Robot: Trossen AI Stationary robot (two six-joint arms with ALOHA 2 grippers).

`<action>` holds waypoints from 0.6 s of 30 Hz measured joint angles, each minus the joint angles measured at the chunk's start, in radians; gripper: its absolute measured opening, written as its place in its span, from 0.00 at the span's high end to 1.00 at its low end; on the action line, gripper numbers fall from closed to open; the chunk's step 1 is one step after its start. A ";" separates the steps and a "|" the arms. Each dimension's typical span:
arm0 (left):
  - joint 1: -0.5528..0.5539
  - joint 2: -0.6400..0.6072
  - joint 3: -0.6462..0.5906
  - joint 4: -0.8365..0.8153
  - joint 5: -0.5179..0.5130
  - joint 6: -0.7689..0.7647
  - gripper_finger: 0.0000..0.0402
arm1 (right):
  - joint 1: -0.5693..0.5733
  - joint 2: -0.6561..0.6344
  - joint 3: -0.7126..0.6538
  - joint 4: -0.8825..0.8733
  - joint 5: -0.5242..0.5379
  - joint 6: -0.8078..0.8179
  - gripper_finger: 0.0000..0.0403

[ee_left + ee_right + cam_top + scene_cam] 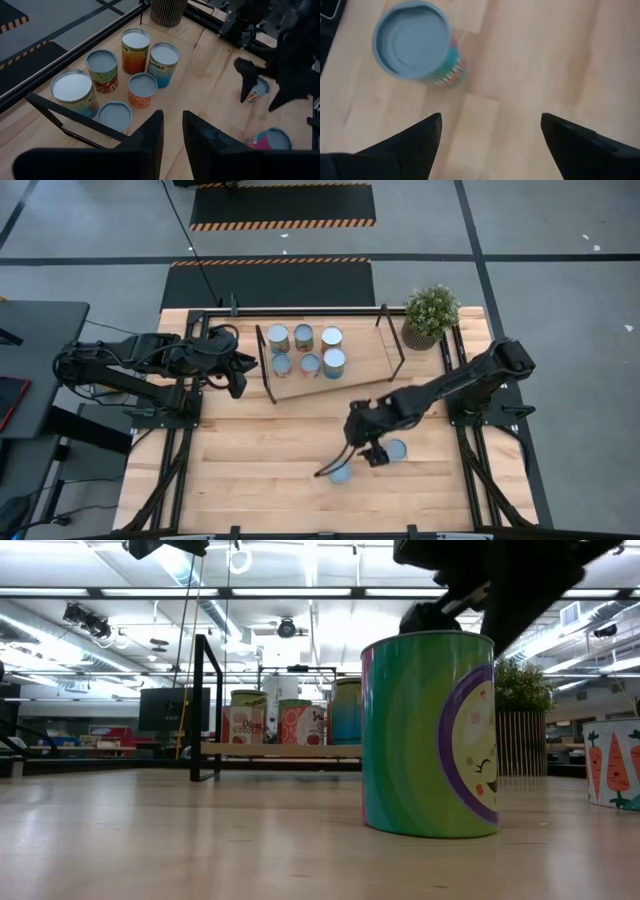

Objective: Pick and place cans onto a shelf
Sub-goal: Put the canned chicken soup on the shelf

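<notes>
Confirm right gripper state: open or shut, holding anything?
Open and empty. In the right wrist view its two fingers stand wide apart over bare tabletop, with a blue-topped can ahead of them, not between them. Right gripper.

I see smooth light wood table (pixel 260 470), light wood shelf (pixel 360 355) with thin black metal rods, cans (pixel 142 90) with dull grey metal tops, shiny printed green can (pixel 430 735), matt black gripper fingers (pixel 415 142)

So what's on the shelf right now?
Six cans stand upright in two rows on the shelf, grouped at its left end; the rest of the board is bare. Nothing covers them. The left gripper waits beside them; two more cans remain on the table.
</notes>
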State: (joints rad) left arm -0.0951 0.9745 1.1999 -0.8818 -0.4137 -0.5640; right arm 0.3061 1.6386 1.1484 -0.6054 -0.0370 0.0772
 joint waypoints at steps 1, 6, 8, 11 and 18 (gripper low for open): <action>0.000 0.000 0.000 0.000 0.000 0.000 0.81 | 0.013 0.017 0.000 0.016 0.004 0.020 0.14; 0.000 0.000 0.000 0.001 0.000 0.000 0.81 | 0.060 0.076 0.000 0.084 -0.018 0.114 0.14; 0.000 0.000 0.000 0.001 0.000 0.000 0.81 | 0.078 0.080 0.000 0.089 -0.018 0.137 0.14; 0.000 0.000 0.000 0.002 0.000 0.000 0.81 | 0.097 0.082 0.000 0.098 0.032 0.133 0.14; 0.000 0.000 0.000 0.002 0.000 0.000 0.81 | 0.129 0.102 0.002 0.166 0.077 0.132 0.14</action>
State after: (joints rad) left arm -0.0948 0.9745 1.2001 -0.8795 -0.4141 -0.5636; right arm 0.4351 1.7409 1.1500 -0.4398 0.0397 0.2089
